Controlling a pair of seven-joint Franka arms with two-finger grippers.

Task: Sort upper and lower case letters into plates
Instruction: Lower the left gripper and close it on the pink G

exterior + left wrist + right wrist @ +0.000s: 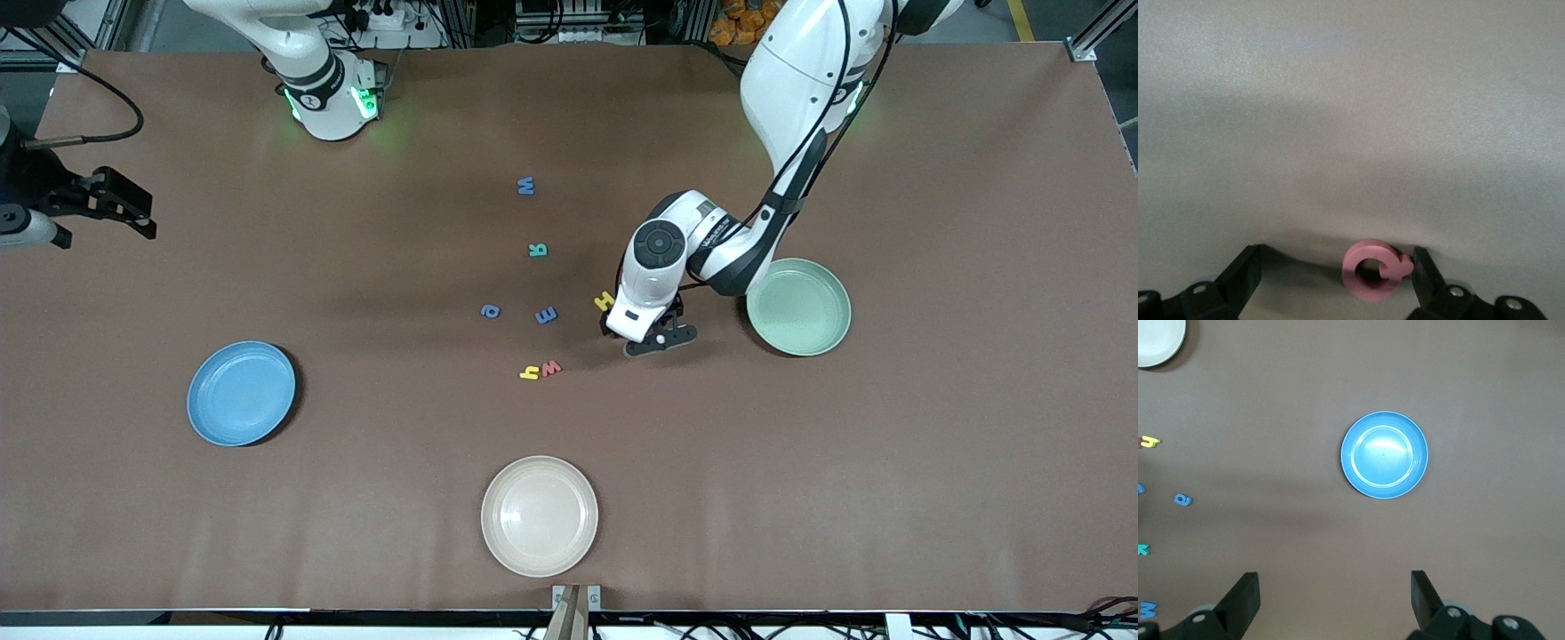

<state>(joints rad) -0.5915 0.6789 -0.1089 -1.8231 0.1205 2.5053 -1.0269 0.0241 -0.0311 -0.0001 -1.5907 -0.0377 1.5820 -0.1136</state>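
Note:
My left gripper (659, 339) is down at the table beside the mint green plate (800, 311), fingers open. A pink ring-shaped letter (1373, 270) lies on the table between them, close against one fingertip (1423, 265); the front view hides it under the hand. The other loose letters sit mid-table: a yellow H (605, 300), a blue E (546, 316), a blue a (490, 311), a teal letter (538, 251), a blue M (526, 186), a yellow h (530, 372) and a red w (551, 367). My right gripper (124, 212) waits open and empty above the right arm's end of the table, looking down on the blue plate (1384, 455).
A cream-beige plate (539, 516) stands empty near the table's front edge. The blue plate (241, 393) and the mint green plate hold nothing. The left arm's elbow rises over the mint plate's back rim.

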